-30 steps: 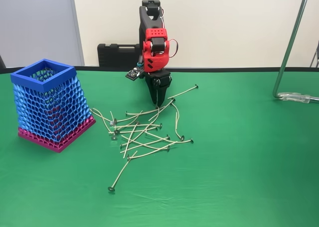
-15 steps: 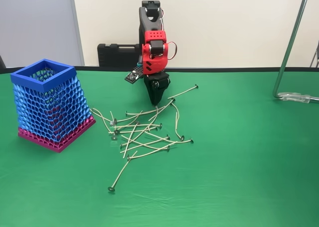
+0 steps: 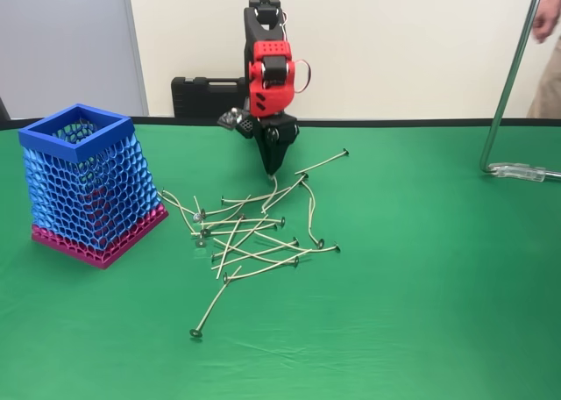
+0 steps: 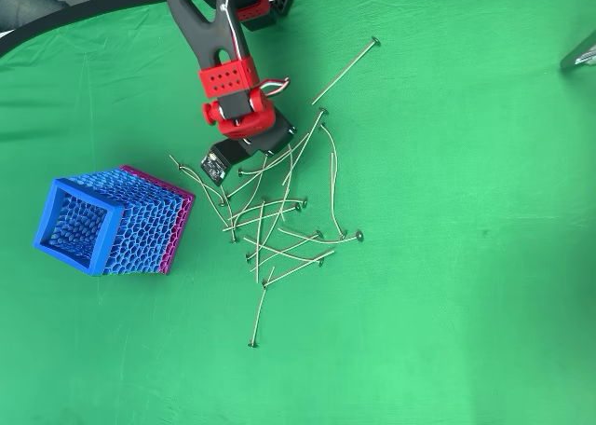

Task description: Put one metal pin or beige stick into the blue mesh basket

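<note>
**Gripper over the far end of the pin pile**

In the fixed view the gripper (image 3: 272, 165) points down, fingers pressed together, with one thin pin (image 3: 273, 186) hanging from their tip toward the cloth; whether it is truly clamped is too fine to tell. The rest of the pins (image 3: 250, 235) lie tangled on the green cloth (image 3: 421, 277), one apart nearer the camera. The basket (image 3: 83, 182) stands upright at the left, well apart from the gripper. From overhead the basket (image 4: 107, 222) lies left of the pile (image 4: 279, 229), the arm (image 4: 237, 103) above it.
</note>
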`<move>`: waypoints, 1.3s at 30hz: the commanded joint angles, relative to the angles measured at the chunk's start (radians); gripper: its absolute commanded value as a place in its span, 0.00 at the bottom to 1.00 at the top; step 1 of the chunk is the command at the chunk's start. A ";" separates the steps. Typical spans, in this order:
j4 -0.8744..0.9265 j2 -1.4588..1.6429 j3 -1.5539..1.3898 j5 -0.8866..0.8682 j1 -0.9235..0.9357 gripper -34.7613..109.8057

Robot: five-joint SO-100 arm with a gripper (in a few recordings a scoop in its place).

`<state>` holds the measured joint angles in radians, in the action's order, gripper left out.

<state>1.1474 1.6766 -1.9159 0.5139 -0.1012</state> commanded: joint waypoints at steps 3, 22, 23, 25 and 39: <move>0.060 0.167 0.038 -0.029 0.014 0.25; 0.054 0.383 0.402 -0.075 0.298 0.24; 0.049 0.370 0.434 -0.072 0.308 0.24; 0.046 0.339 0.505 -0.066 0.327 0.24; -0.224 0.117 0.861 -0.091 0.537 0.24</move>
<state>0.9695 1.8086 -1.1152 0.4280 0.3988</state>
